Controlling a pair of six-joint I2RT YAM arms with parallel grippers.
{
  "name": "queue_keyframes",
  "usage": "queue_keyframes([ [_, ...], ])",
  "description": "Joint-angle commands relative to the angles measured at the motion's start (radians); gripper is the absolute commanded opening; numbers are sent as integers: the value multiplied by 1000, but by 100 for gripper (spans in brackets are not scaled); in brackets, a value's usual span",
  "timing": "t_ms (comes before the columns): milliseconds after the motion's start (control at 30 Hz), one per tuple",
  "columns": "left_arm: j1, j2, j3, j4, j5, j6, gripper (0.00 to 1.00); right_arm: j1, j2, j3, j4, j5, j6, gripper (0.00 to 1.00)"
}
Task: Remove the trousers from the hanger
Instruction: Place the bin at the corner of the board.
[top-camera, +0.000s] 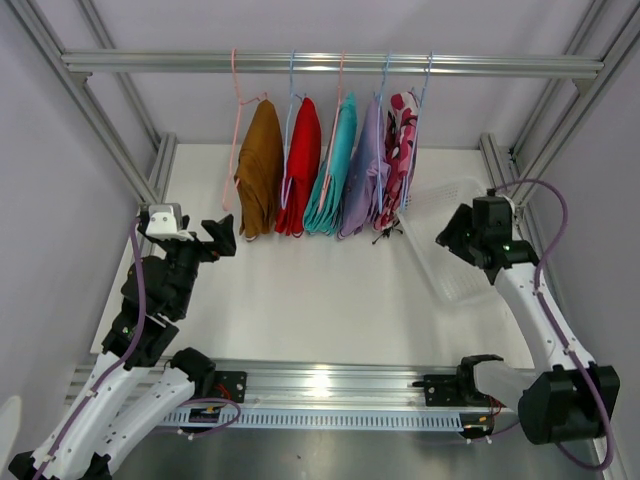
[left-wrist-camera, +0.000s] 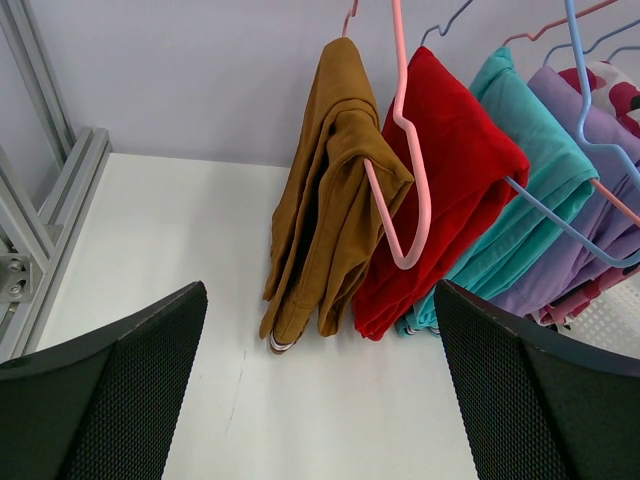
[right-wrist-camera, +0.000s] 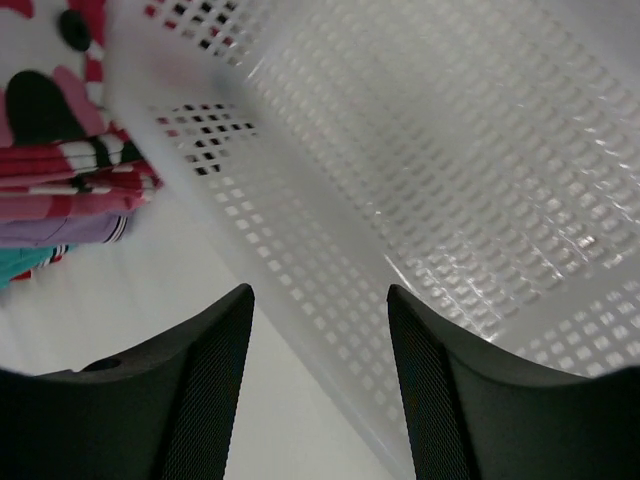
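Black fingers (left-wrist-camera: 130, 400) of the left gripper (top-camera: 222, 238) stand wide apart with nothing between them, near the left edge of the table (top-camera: 330, 300), facing the mustard-brown trousers (top-camera: 260, 165); beside that pair, going right, hang the red pair (top-camera: 300, 165), teal pair (top-camera: 335, 165), lilac pair (top-camera: 362, 170) and pink camouflage pair (top-camera: 397, 150); all five are folded over wire hangers (left-wrist-camera: 400, 150) hooked on the metal rail (top-camera: 330, 63) above the table's far edge; the right gripper (right-wrist-camera: 318, 295), jaws apart and holding nothing, hovers at the wall of a white perforated basket (top-camera: 440, 190) by the right edge, just beside the camouflage pair.
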Motion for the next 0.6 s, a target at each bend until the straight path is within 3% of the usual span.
queue_keyframes([
  [0, -8, 6, 22, 21, 17, 16, 99, 92, 80, 76, 28, 7, -116, 61],
  [200, -8, 10, 26, 18, 16, 17, 99, 183, 203, 120, 19, 57, -175, 62],
  [567, -9, 10, 25, 21, 19, 22, 99, 189, 307, 101, 6, 1, -240, 62],
])
